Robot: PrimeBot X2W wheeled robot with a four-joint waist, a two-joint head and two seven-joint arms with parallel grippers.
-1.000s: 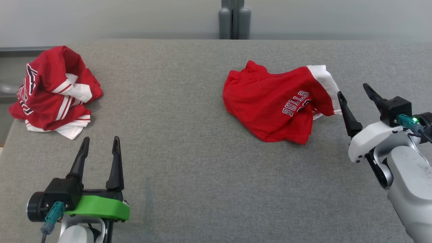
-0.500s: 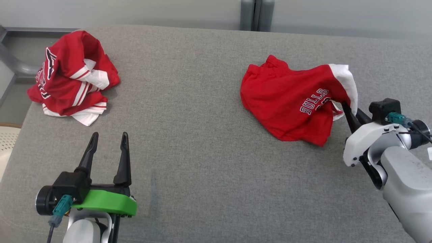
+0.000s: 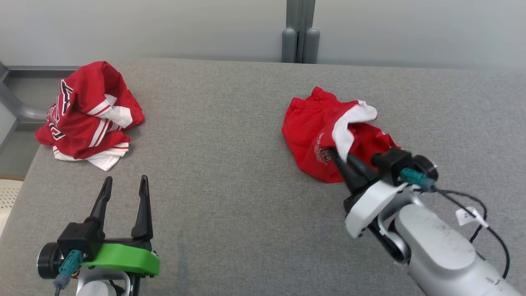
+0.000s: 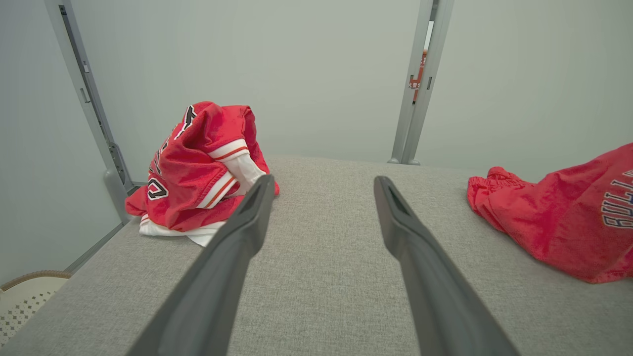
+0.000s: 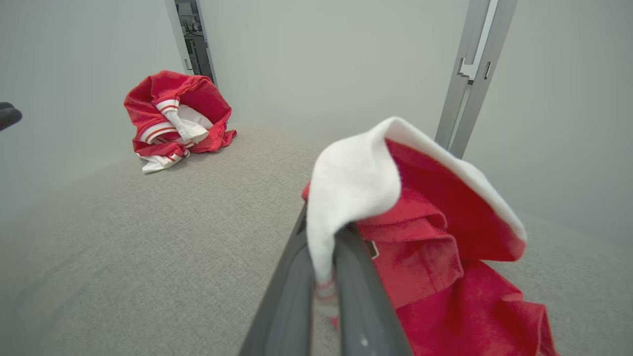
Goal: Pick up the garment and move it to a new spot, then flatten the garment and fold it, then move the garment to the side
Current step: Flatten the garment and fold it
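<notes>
The garment (image 3: 308,127) was red with a white hem band and white, dark-edged lettering. At the grey woven table's (image 3: 230,172) far left corner, the crumpled jersey (image 3: 82,119) was red with white stripes and black-and-white markings.

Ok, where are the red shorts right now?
In the head view the red shorts lie right of centre on the grey table, their white hem pinched in the right claw, far from the crumpled jersey at the left edge.

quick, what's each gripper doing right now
left gripper: open, holding nothing
right gripper: shut on the white hem of the crumpled red fabric shorts
</notes>
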